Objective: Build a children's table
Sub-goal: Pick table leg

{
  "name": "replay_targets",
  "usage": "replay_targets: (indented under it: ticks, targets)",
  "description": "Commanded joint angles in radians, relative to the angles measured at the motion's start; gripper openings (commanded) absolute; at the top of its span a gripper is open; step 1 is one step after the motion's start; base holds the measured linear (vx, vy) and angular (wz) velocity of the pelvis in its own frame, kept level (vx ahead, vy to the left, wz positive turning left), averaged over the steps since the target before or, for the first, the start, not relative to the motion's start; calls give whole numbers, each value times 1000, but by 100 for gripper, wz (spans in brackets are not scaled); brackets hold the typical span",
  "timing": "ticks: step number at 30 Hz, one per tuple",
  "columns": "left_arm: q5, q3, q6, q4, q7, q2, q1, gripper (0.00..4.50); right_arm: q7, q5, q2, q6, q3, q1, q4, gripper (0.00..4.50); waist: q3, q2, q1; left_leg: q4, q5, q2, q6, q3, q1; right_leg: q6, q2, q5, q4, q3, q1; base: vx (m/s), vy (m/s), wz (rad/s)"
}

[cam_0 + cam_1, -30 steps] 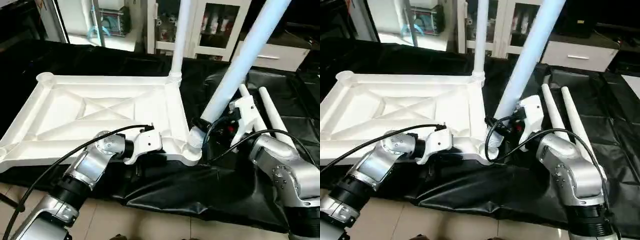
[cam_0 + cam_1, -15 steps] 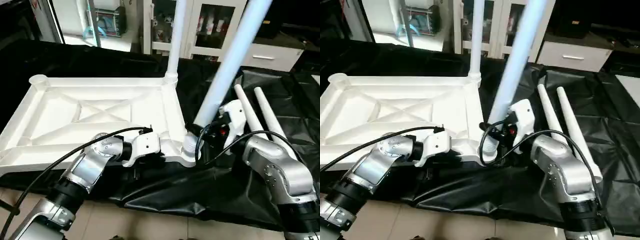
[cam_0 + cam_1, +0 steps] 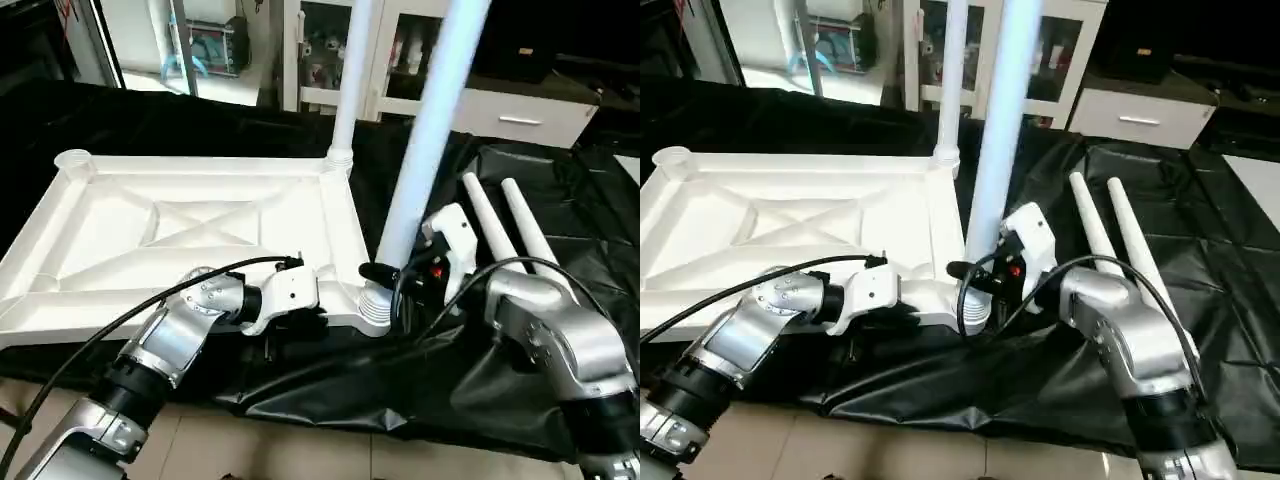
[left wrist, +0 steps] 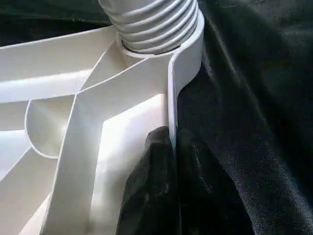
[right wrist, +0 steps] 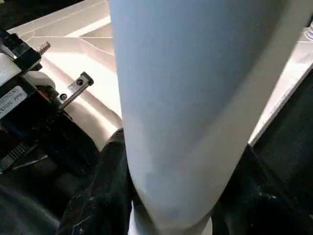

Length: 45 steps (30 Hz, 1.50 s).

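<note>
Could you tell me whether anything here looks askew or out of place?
Slightly: the near leg held by the right gripper leans a little beside the upright far leg. The tabletop lies flat, pinched by the left gripper.

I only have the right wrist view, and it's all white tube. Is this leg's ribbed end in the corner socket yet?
Observer: From the left eye view, the held leg stands nearly upright, ribbed end in the tabletop's near right socket, with ribs still above the rim.
Operator: And the left pincer?
Observer: The left pincer pinches the tabletop's rim beside that socket.
Operator: Other legs?
Observer: One fitted leg stands at the far right corner; two loose legs lie on the black cloth.
</note>
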<state>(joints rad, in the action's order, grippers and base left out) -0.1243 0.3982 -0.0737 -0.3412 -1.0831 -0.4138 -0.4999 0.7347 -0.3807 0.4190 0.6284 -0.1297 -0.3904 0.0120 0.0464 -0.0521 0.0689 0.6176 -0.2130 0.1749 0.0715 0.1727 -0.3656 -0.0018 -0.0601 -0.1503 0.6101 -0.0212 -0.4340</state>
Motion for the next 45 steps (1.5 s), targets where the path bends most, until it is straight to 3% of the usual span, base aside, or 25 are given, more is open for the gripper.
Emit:
replay_targets:
  ticks: [1,4,5,11,21,28,34,40,45]
  targets:
    - [-17,40,-2,-3,-20,1,21,0,-1,36,6,-1,-20,-4,-60,186,-57,0,3,-85,-182,45,-7,-13,6,-170,-70,-295,-70,33,54,0,0,0]
    - [-18,41,0,-6,-20,1,19,0,-1,35,-2,-4,-20,-12,-78,186,-58,1,1,-86,-195,45,-2,-14,6,-169,-70,-300,-71,33,55,0,0,0]
    - [-17,42,0,-7,-22,1,17,0,0,35,-11,-6,-21,-23,-97,186,-58,6,0,-87,-207,45,2,-15,7,-168,-70,-312,-72,33,54,0,0,0]
    - [-21,50,3,-11,-30,-4,12,0,27,29,-32,4,-30,-68,-176,185,-58,0,-8,-89,-240,44,11,-17,6,-166,-70,-342,-75,31,55,0,0,0]
    - [-20,48,0,-6,-32,-9,12,0,37,19,-35,5,-15,-60,-219,185,-57,-2,-9,-91,-258,46,15,-18,8,-161,-71,-359,-78,31,52,0,0,0]
    - [-21,44,3,-6,-25,-12,13,0,15,-1,-45,-45,49,-13,-219,185,-56,-2,-9,-93,-276,47,15,-19,9,-153,-72,-379,-82,32,49,0,0,0]
    - [-19,41,6,-15,-23,-13,9,0,-25,-16,-68,-100,108,83,-209,185,-54,0,-6,-95,-284,47,11,-18,9,-155,-71,-368,-84,33,48,0,0,0]
    - [-18,40,5,-17,-22,-11,7,0,-53,-15,-93,-127,116,155,-180,185,-49,4,-9,-101,-337,47,17,-23,11,-128,-71,-453,-93,31,41,0,0,0]
    - [-18,39,5,-22,-17,-10,2,0,-84,3,-121,-154,95,227,-107,185,-48,5,-8,-106,-336,48,15,-24,10,-121,-71,-444,-96,31,42,0,0,0]
